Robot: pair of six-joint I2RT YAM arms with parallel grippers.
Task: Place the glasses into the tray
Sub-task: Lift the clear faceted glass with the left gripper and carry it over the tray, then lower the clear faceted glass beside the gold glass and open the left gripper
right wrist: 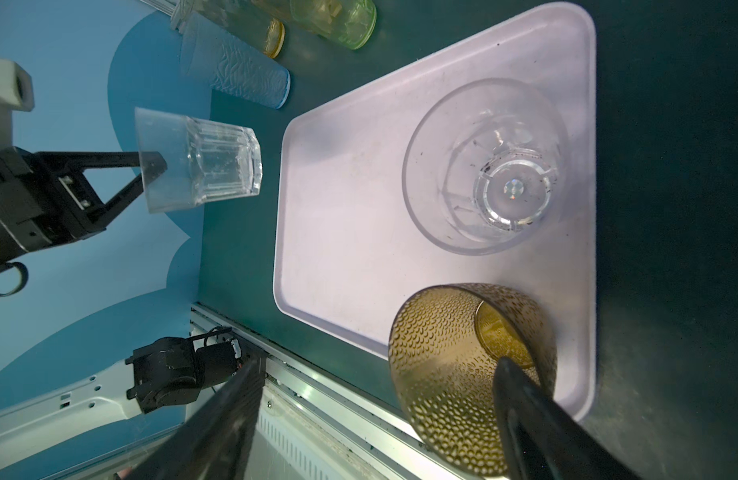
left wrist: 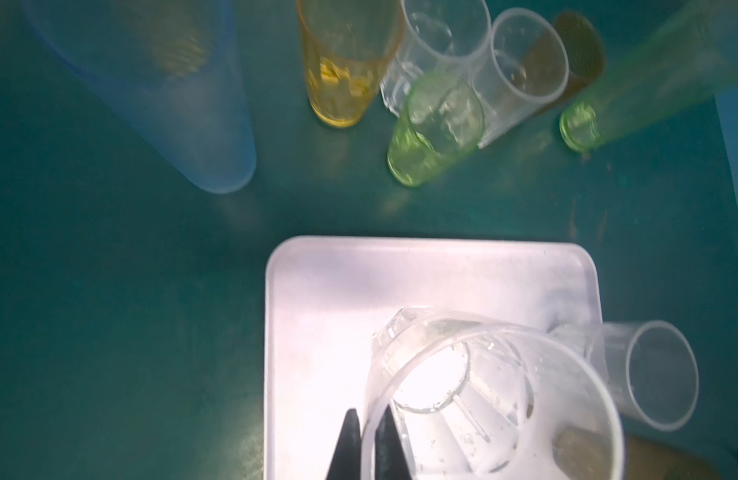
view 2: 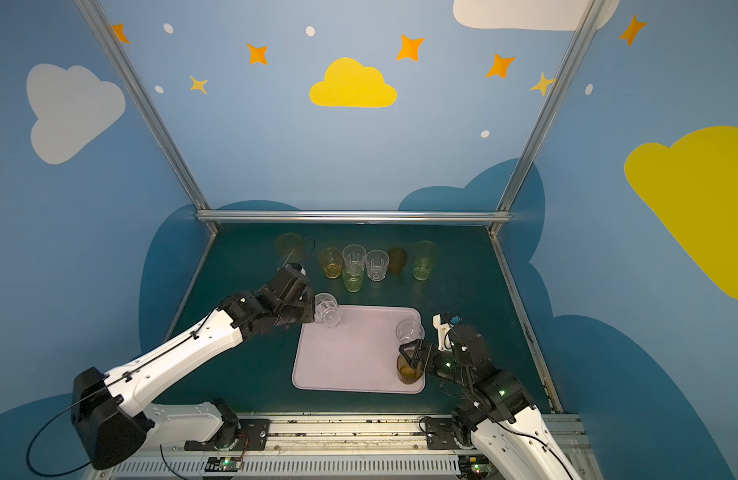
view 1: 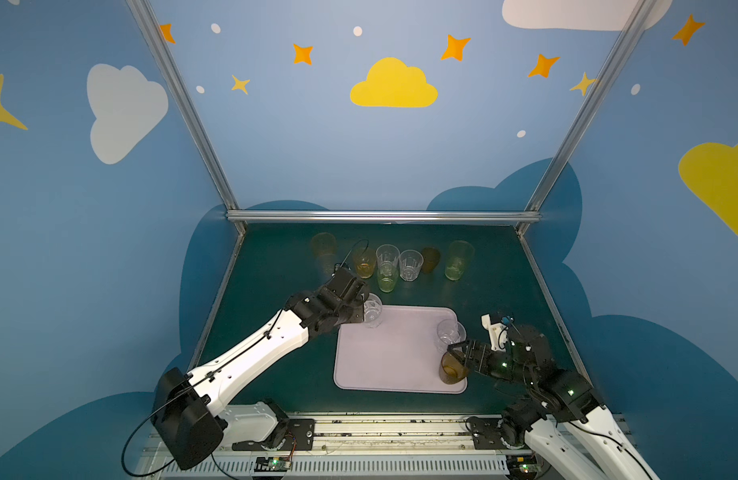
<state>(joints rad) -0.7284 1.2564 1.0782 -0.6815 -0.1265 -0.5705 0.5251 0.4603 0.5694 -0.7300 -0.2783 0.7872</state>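
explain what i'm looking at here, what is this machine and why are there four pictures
These are two robot arms, each ending in a two-fingered gripper. Two pictures come from two cameras overhead, looking down on the whole scene; the other two come from small cameras on the arms' wrists. On the dark green table lies a lilac tray, with a group of coloured and clear glasses standing beyond it. The left gripper is shut on the rim of a clear faceted glass, held over the tray's far left corner. The right gripper is open, one finger inside a brown dimpled glass that stands on the tray. Another clear glass stands on the tray beside it.
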